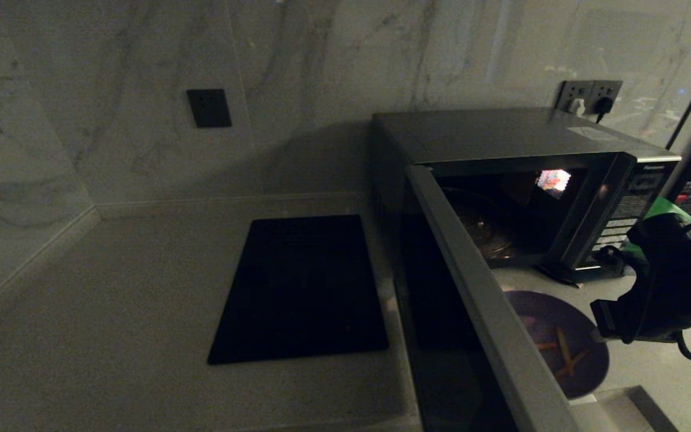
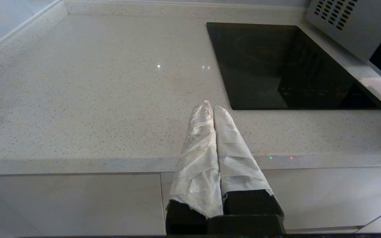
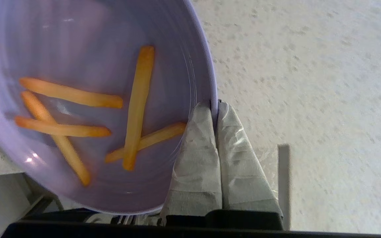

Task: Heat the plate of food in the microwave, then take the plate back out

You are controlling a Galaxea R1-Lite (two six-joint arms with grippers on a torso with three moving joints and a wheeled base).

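- Plate of food (image 3: pixel 88 99): lilac plate w/ 5 orange-yellow sticks, lower right of head view, partly hidden behind the open microwave door (image 1: pixel 489 300). Whether it's lifted or resting on the counter (image 1: pixel 111 336): can't tell.
- Right gripper (image 3: pixel 214 107): wrapped fingers pinched narrow on the plate rim, 1 finger inside the rim, 1 outside. Edge grip only.
- Microwave (image 1: pixel 501 138): upper right of head view, door swung fully open toward the camera, cavity lit, glass turntable (image 1: pixel 483 228) visible and bare. So plate not in yet, or already out; can't tell which from here.
- Left gripper (image 2: pixel 212 110): parked off the counter edge, fingers closed together on nothing. Cooktop (image 2: pixel 286 66) sits beyond it, upper right of its view.
- Risks, my read:
  - 1-sided rim pinch means the plate may droop or rotate in the grip, and the sticks slide toward the low side or off.
  - Plate sits close beside the door edge, so a swing toward the cavity could clip the door or cavity sill.
  - Thin rim plus soft wrap could let the grip slip if the arm moves fast.
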